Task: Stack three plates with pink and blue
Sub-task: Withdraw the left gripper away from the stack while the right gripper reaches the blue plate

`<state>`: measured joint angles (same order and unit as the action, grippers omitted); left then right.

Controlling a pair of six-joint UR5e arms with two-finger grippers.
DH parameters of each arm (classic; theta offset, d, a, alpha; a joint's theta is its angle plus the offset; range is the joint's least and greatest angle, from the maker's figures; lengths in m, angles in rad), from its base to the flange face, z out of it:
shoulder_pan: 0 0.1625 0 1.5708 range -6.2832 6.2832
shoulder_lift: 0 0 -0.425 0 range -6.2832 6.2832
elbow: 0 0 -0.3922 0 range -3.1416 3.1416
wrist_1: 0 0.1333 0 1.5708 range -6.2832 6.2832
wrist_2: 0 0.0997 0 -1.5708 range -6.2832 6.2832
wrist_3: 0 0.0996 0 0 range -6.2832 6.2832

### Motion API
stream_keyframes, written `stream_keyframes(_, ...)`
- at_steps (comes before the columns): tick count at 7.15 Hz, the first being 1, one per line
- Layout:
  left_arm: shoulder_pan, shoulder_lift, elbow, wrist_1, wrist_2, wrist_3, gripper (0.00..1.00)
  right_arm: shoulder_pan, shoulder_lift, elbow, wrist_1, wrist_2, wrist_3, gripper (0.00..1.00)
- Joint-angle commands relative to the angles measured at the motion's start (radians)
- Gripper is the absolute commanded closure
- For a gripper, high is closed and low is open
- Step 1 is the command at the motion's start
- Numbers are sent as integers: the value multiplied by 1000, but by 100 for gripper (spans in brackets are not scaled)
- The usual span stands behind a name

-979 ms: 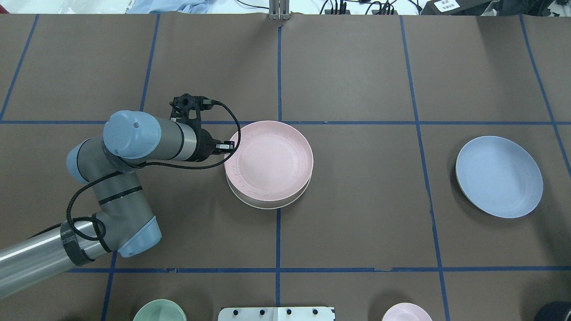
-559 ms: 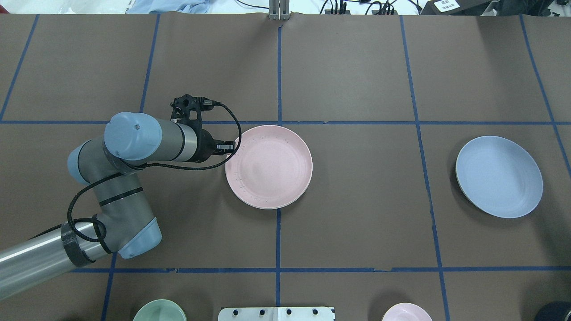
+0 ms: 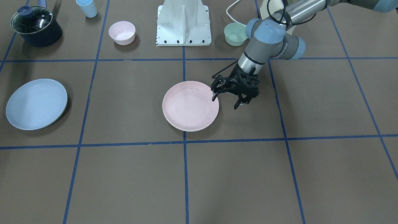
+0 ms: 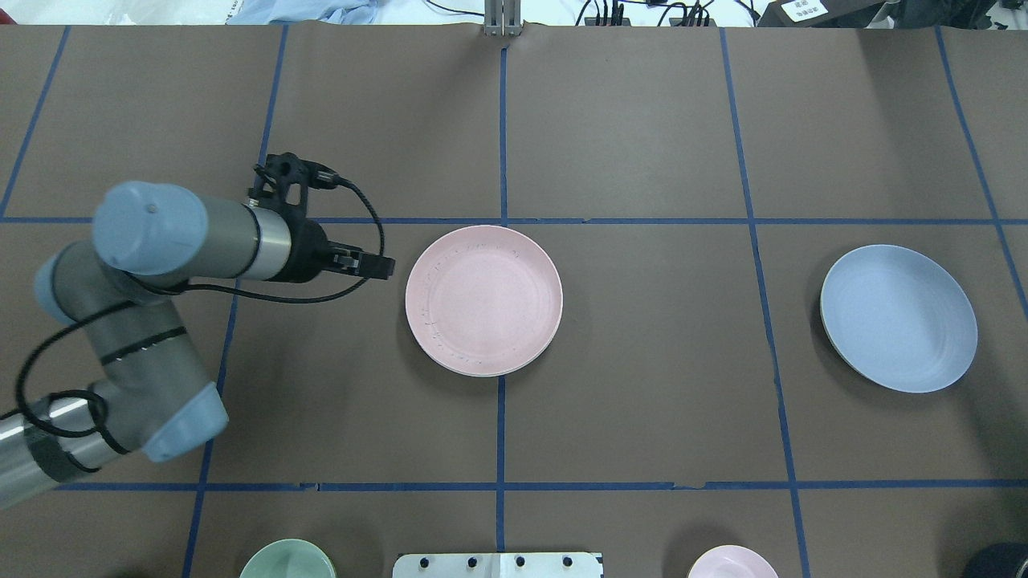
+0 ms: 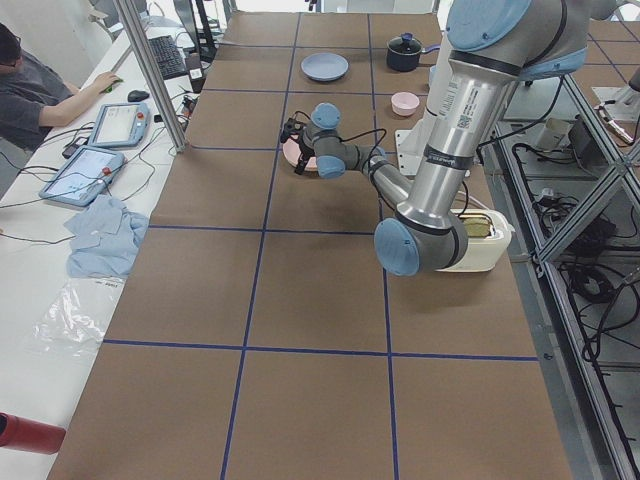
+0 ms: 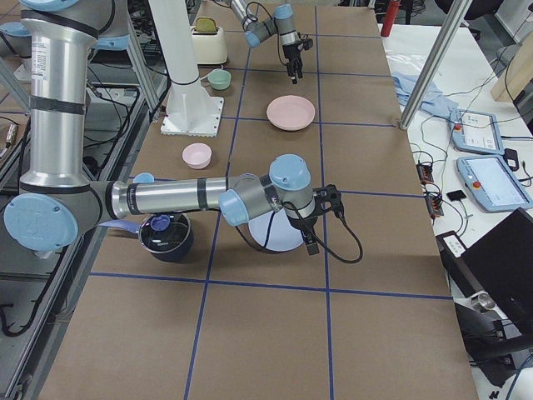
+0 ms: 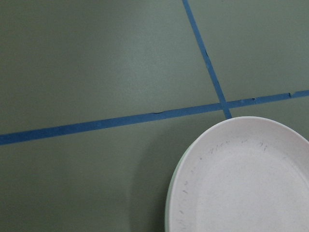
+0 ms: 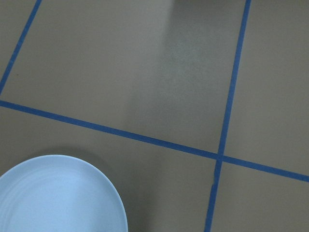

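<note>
pink plate (image 4: 483, 301): looking matte plastic, smooth, dark specks showing
blue plate (image 4: 898, 318): reading as matte plastic, faint rings showing
table cover (image 4: 642, 377): looking like matte brown paper
blue tape (image 4: 502, 120): lying flat, slight sheen
left arm (image 4: 225, 241): grey metal tube shining softly
left gripper (image 3: 225, 102): appearing matte black
pot (image 3: 36, 29): dark body shining glossy, glass lid reflecting light
pink bowl (image 3: 122, 32), green bowl (image 3: 235, 34): looking matte plastic
cloth (image 5: 105, 240): lying crumpled, soft blue fabric

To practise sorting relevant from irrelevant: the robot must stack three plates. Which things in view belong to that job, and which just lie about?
Job: pink plate, cream plate beneath it, blue plate, left gripper.
Lying about: green bowl, pink bowl, blue cup, lidded pot.
</note>
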<state>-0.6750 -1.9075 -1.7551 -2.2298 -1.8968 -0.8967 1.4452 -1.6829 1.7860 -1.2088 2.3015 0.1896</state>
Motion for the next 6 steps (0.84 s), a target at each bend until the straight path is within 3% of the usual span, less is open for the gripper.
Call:
stream_keyframes(1,-224,132,-41,-1,-215,341,0,-124,-36,-2,195,-54,283,0)
stream_keyframes(2,-303,178,-38,1,-232,486,0,-229,-99,-5,338,-156,424,0)
stream_keyframes(4,-403,221,-27,4,-251,638,0,-363,-173,-19,474,-250,559,2)
stream_keyframes(6,-440,245,-29,1,-280,693,0,-448,-196,-90,596,-309,622,15)
